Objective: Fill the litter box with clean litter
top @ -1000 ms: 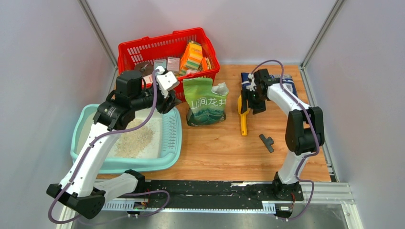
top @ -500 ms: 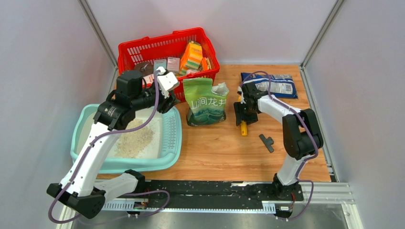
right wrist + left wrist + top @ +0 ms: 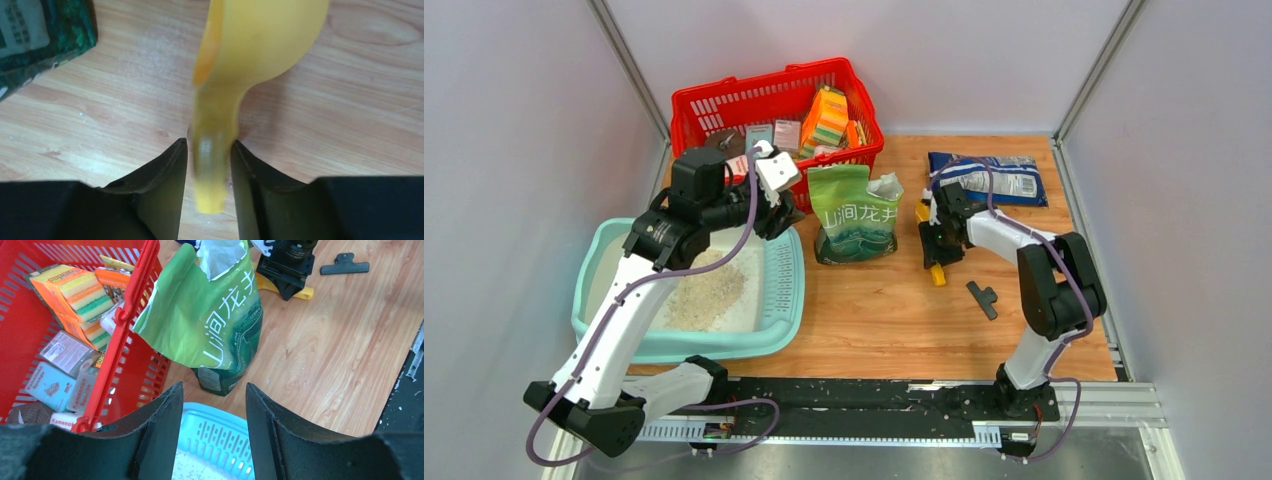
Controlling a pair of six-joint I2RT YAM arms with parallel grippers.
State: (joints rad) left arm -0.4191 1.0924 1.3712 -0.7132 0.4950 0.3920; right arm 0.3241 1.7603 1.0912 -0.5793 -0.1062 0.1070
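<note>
The pale teal litter box [image 3: 789, 300] sits at the left with a heap of beige clean litter [image 3: 704, 295] inside. My left gripper [image 3: 779, 215] hovers open and empty over the box's far right corner; its wrist view [image 3: 214, 387] shows the slotted grille ledge [image 3: 220, 432] and some grains [image 3: 195, 470] below. A green printed bag [image 3: 856, 215] stands open beside the box. My right gripper [image 3: 936, 245] is down on the table, jaws closed against both sides of the handle of a yellow scoop [image 3: 260, 35], which lies on the wood and looks blurred.
A red mesh basket [image 3: 774, 100] of sponges and packets stands behind the box, close to my left gripper. A blue packet [image 3: 989, 175] lies at the back right. A black clip [image 3: 983, 297] lies right of the scoop.
My right gripper has moved from above the blue packet toward me and down onto the scoop's handle, closing round it. The left arm has barely moved.
</note>
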